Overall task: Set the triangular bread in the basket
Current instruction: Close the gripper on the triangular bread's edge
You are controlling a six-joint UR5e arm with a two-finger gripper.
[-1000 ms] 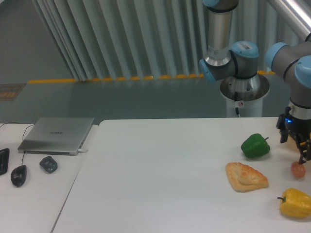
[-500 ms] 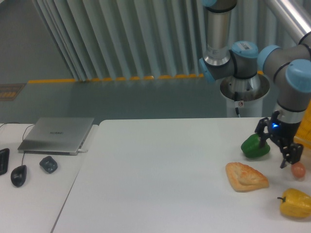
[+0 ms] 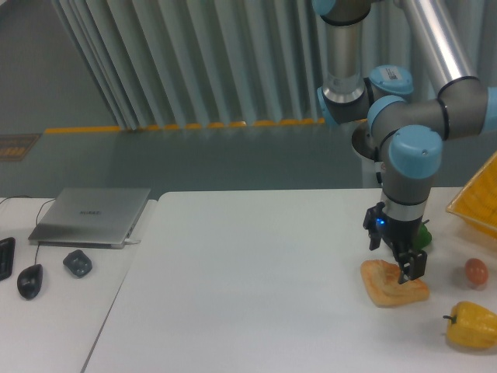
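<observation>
Fixed camera. Flat golden-brown triangular bread (image 3: 388, 284) with flaky ridged top, lying near the right edge of the white table (image 3: 248, 295). Black two-finger gripper (image 3: 404, 264) directly over the bread's upper part; its fingers stand wide apart. Bright yellow-orange lattice basket (image 3: 475, 203) at the right edge, cut off by the frame. Green pepper (image 3: 423, 234) mostly hidden behind the arm. Yellow bell pepper (image 3: 470, 325) partly cut off.

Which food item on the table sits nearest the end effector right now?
The triangular bread, directly under the end effector; the egg and yellow pepper lie farther right.
</observation>
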